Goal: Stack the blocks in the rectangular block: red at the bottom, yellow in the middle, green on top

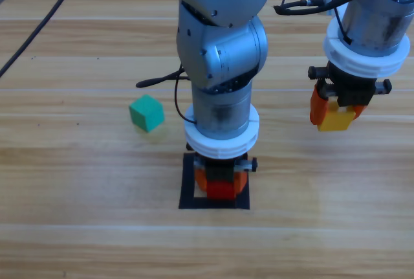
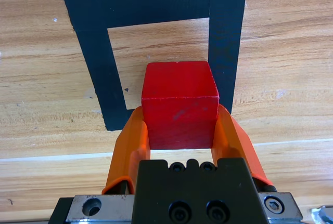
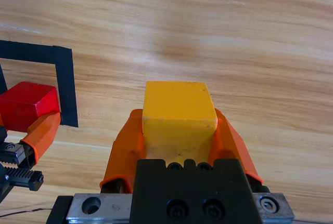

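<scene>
Robotics lab or test bench. Evidence: two grey arms with exposed cabling at 12 o'clock over a bare wooden table (image 1: 77, 240); a black tape frame (image 1: 187, 185) marked on the planks at 6 o'clock; plain coloured cubes as props, one teal-green cube (image 1: 146, 112) at 9 o'clock.

A wooden counter (image 1: 77, 227) fills every view from edge to edge; no wall, floor or window shows. Its surface is made of long light-brown planks laid side by side, running across the high view, with thin pale seams between them. The grain is streaky, with darker bands and a few small dark specks. The light is soft and even, giving a faint sheen on the wood and only weak, blurred shadows in places.
</scene>
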